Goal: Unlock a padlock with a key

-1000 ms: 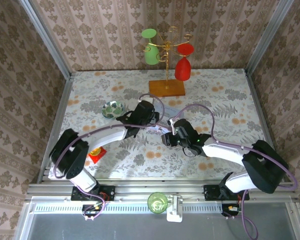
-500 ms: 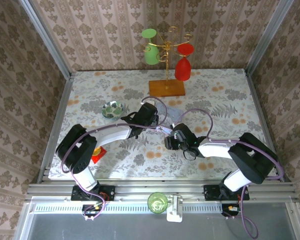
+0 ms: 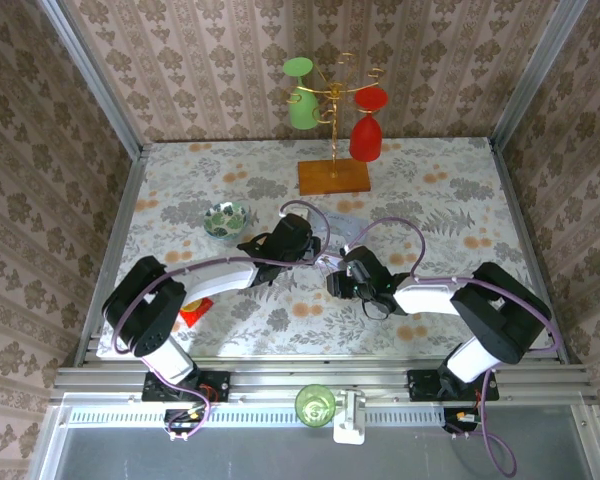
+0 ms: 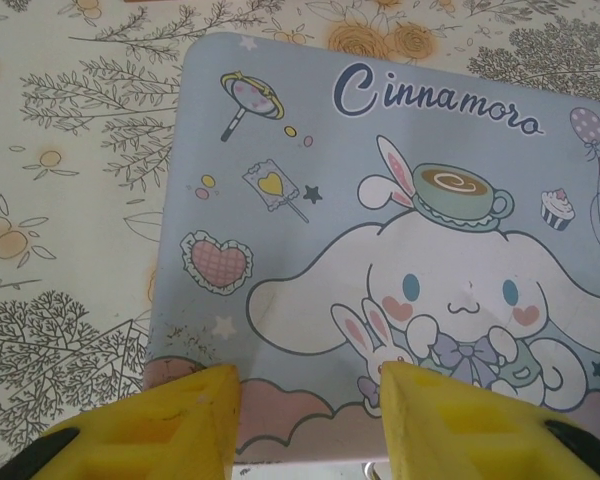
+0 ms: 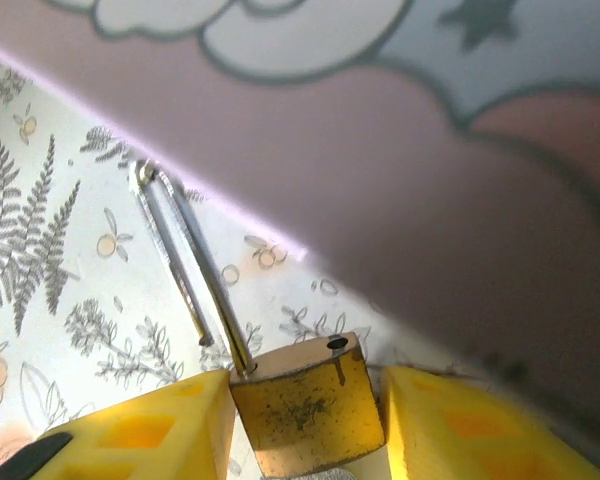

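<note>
The small brass padlock (image 5: 308, 408) sits between my right gripper's (image 5: 305, 415) yellow fingers, which are shut against its two sides. Its thin silvery shackle (image 5: 185, 262) is swung open: one leg stays in the body, the free end is out and the empty hole (image 5: 337, 344) shows. The shackle reaches toward the pale blue tin box (image 4: 380, 220), whose edge looms just beyond. My left gripper (image 4: 310, 420) is open over the tin's near edge with nothing between its fingers. From above, both grippers (image 3: 318, 252) (image 3: 333, 280) meet beside the tin (image 3: 348, 232). No key is visible.
A red-and-yellow packet (image 3: 192, 312) lies near the left arm's base. A patterned bowl (image 3: 226, 217) stands at the left, and a wooden-based rack (image 3: 334, 176) with a green and a red glass stands at the back. A green cup (image 3: 315, 403) sits on the front rail.
The right arm's forearm has dropped lower and its gripper has shifted slightly left toward the tin. The left arm's elbow has swung, while its gripper has stayed at the tin.
</note>
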